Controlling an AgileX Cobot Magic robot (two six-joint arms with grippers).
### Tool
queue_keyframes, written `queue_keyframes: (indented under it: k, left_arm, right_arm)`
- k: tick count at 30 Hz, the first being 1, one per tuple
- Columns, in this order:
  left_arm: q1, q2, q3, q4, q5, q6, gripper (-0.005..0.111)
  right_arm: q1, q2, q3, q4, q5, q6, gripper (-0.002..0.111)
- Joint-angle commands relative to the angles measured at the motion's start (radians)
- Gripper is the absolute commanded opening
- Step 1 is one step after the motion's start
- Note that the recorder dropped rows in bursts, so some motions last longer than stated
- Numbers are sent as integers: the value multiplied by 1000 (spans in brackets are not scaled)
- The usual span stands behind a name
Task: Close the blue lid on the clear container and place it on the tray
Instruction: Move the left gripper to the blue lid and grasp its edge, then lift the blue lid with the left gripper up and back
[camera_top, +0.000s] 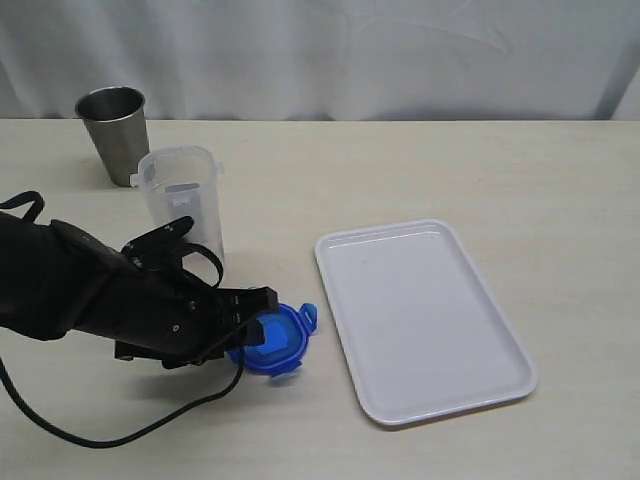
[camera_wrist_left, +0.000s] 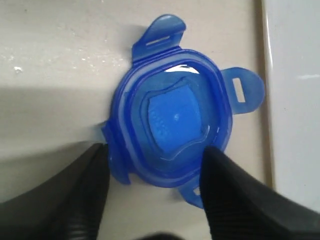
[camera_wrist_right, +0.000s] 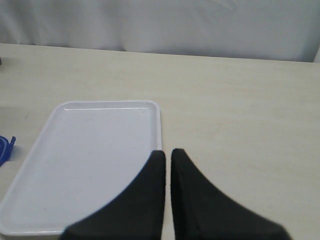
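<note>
On the tabletop (camera_top: 400, 170): four things, one of each kind.
Blue lid (camera_wrist_left: 172, 120): one, lying flat and off the container, toward the tabletop's near edge, left of middle, just beside the tray's long rim.
Clear container (camera_top: 182, 195): one, upright with its mouth uncovered, in the left half, apart from the lid.
Steel cup (camera_top: 115, 130): one, upright near the far left corner, behind the container.
Tray (camera_top: 425, 320): one, bare, lying askew right of middle.
Left gripper (camera_wrist_left: 155, 151): one, spread with a finger at each side of the lid's rim; whether they pinch it I cannot tell.
Right gripper (camera_wrist_right: 168, 155): one, fingers pressed together, holding nothing, off to the tray's right.
</note>
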Motion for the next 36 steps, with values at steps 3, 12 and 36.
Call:
queue_keyframes:
  k: [3, 12, 36]
  left_arm:
    - [-9, 2, -5, 24, 33, 1, 39]
    - [-9, 54, -5, 71, 35, -26, 45]
    - [-9, 58, -5, 111, 11, -21, 0]
  right_arm:
    - [3, -4, 3, -2, -3, -1, 4]
    - [3, -4, 3, -2, -3, -1, 4]
    - [3, -4, 3, -2, -3, -1, 4]
